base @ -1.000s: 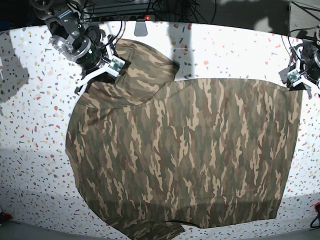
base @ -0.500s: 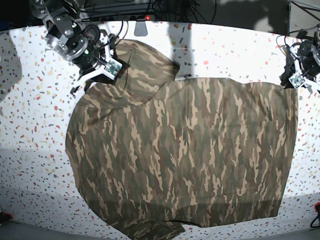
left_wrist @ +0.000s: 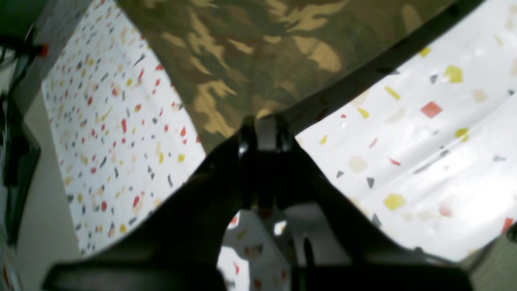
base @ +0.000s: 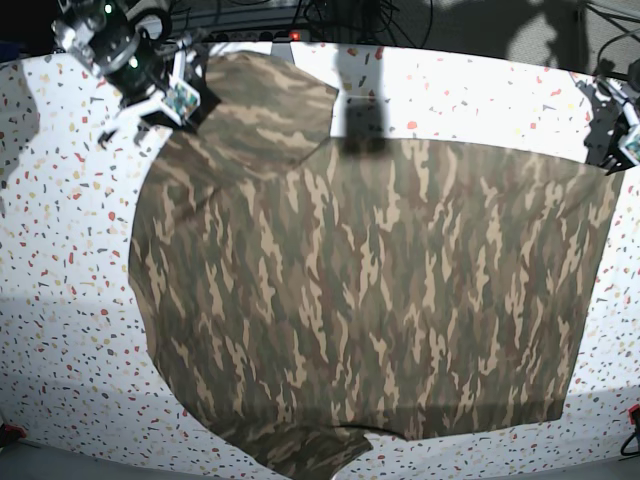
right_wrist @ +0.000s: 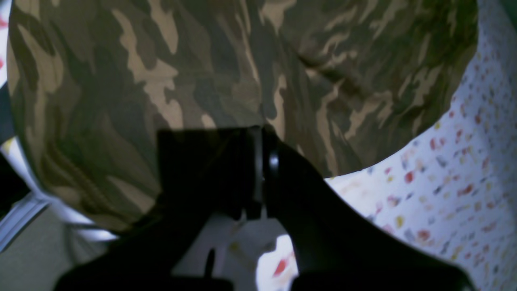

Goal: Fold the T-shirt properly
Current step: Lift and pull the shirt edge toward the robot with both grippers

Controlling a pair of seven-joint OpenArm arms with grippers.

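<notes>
The T-shirt (base: 370, 300) lies spread over most of the speckled bench (base: 60, 300), its camouflage print facing up, reaching from the far edge almost to the near edge. Each arm has a corner of it at the far side.

The right tool (base: 185, 100) is near the far left corner of the bench. In the right wrist view its fingers (right_wrist: 271, 161) are pressed together on a fold of cloth at the sleeve, so it holds the T-shirt (right_wrist: 242, 68). The left tool (base: 612, 150) is at the far right corner. In the left wrist view its tips (left_wrist: 264, 133) are narrow and pinch the very corner of the T-shirt (left_wrist: 258, 52), with the cloth drawn into a taut point above the bench (left_wrist: 424, 141).

The step in hand seems to be stretching the shirt flat before any fold.

The main risk is the left grip. It appears to hold only the tip of the corner, so a further pull could slip the cloth out, and that side would drop and crumple. Uneven pulling by the two arms could also skew the shirt, since the left sleeve already sits bunched and overlapping the body. The near edge of the shirt lies close to the bench edge and could slide off if the cloth is dragged that way.
</notes>
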